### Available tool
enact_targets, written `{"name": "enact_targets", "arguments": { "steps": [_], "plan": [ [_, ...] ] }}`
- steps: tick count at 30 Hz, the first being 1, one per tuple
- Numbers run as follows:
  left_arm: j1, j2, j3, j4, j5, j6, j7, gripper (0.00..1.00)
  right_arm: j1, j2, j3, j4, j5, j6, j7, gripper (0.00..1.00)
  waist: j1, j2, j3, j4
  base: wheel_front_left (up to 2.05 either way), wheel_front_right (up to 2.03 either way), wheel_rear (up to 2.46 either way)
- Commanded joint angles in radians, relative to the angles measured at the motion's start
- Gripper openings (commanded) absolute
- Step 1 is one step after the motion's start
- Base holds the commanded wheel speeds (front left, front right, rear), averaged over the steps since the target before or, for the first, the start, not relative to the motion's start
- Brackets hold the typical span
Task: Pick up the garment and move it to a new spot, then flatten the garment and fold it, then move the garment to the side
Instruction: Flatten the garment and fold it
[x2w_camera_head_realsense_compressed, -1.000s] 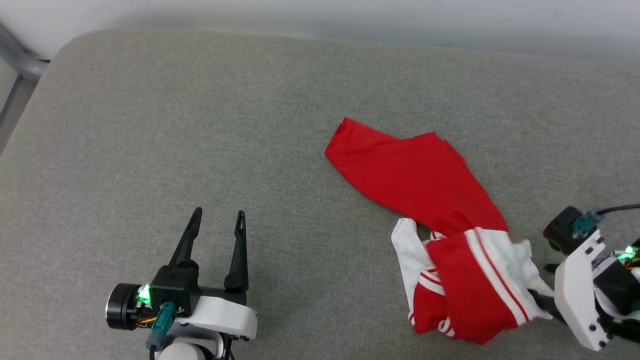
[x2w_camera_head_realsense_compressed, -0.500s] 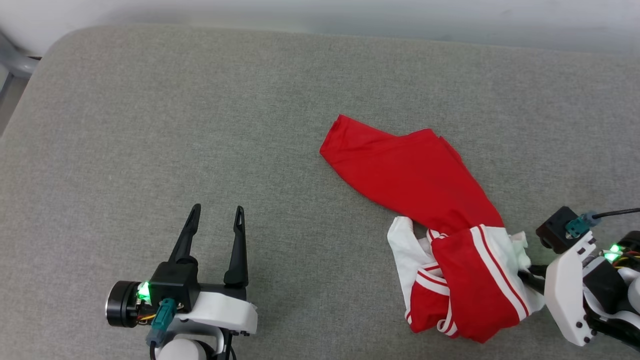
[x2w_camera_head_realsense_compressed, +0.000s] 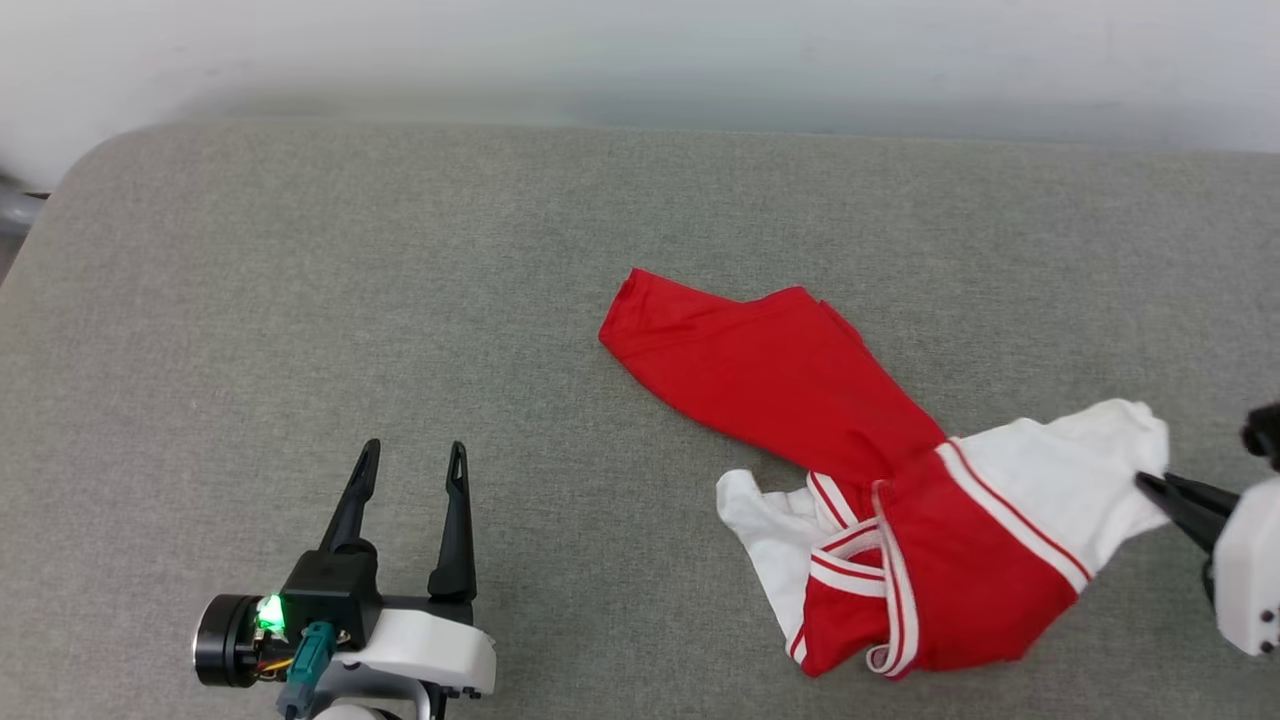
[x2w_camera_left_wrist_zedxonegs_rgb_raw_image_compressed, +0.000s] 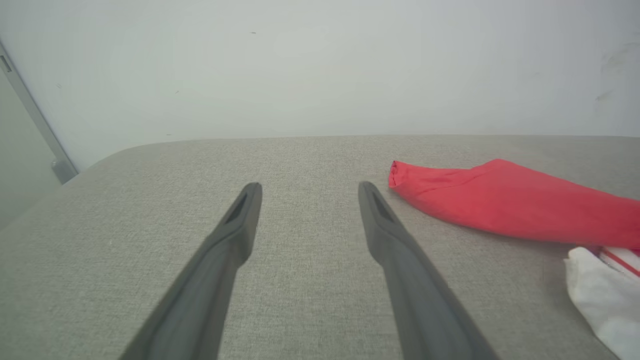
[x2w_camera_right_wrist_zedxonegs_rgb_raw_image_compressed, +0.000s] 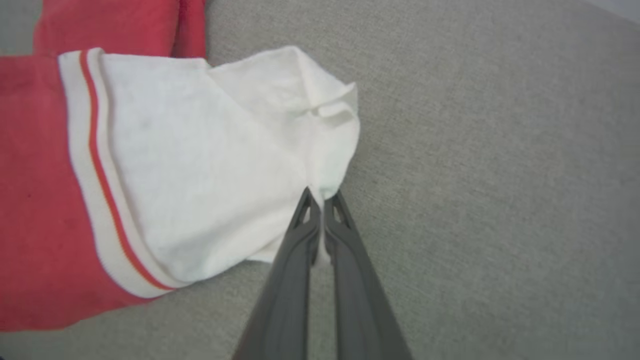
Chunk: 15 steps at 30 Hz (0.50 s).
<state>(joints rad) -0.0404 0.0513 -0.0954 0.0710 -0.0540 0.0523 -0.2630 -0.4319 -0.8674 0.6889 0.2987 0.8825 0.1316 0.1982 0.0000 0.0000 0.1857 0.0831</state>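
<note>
Your right gripper (x2w_camera_right_wrist_zedxonegs_rgb_raw_image_compressed: 320, 192) has its fingers pinched tight together. They are holding the edge of a white sleeve (x2w_camera_right_wrist_zedxonegs_rgb_raw_image_compressed: 200, 165) of the garment (x2w_camera_head_realsense_compressed: 800, 380). The cloth sits right at the tips of the fingers. From there the sleeve spreads out away from the fingers, and then comes the red and white striped trim and the red body.

The garment lies bunched up on the grey padded surface (x2w_camera_head_realsense_compressed: 300, 300). It is not flat. The long red part runs on from your right fingers, out toward the far edge of the surface. A second white sleeve (x2w_camera_head_realsense_compressed: 770, 520) pokes out from under the red cloth, on the side that faces your left fingers.

Your left gripper (x2w_camera_head_realsense_compressed: 411, 450) has its fingers spread apart with nothing between them. They are well above the grey surface, well apart from the garment. The end of the red part lies ahead of these fingers and off to their right side.
</note>
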Motion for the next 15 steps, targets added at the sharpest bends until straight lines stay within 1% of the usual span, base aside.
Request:
{"name": "enact_targets", "arguments": {
  "steps": [1, 4, 8, 11, 15],
  "plan": [
    [0.012, -0.002, 0.001, -0.002, 0.004, -0.005, -0.003, 1.0, 0.026, -0.005, -0.021, 0.014, 0.007, -0.002, -0.013, 0.0, 0.0, 0.0, -0.004, -0.006, 0.0, 0.0, 0.0],
    [0.014, -0.002, 0.001, -0.003, 0.001, -0.006, -0.003, 1.0, 0.087, 0.002, -0.081, 0.072, 0.029, -0.002, -0.036, 0.0, 0.0, 0.0, -0.005, -0.01, 0.0, 0.0, 0.0],
    [0.009, -0.002, -0.003, -0.001, -0.003, -0.008, -0.003, 1.0, 0.163, 0.015, -0.144, 0.184, 0.05, -0.002, -0.052, 0.0, 0.0, 0.0, -0.002, -0.008, 0.0, 0.0, 0.0],
    [0.007, -0.002, -0.003, 0.003, -0.004, -0.006, -0.003, 1.0, 0.206, 0.031, -0.174, 0.268, 0.061, -0.002, -0.058, 0.0, 0.0, 0.0, -0.003, -0.004, 0.0, 0.0, 0.0],
    [0.01, -0.002, -0.004, 0.008, -0.007, -0.003, -0.003, 1.0, 0.249, 0.06, -0.19, 0.36, 0.062, -0.002, -0.063, 0.0, 0.0, 0.0, -0.012, 0.0, 0.0, 0.0, 0.0]
  ]
}}
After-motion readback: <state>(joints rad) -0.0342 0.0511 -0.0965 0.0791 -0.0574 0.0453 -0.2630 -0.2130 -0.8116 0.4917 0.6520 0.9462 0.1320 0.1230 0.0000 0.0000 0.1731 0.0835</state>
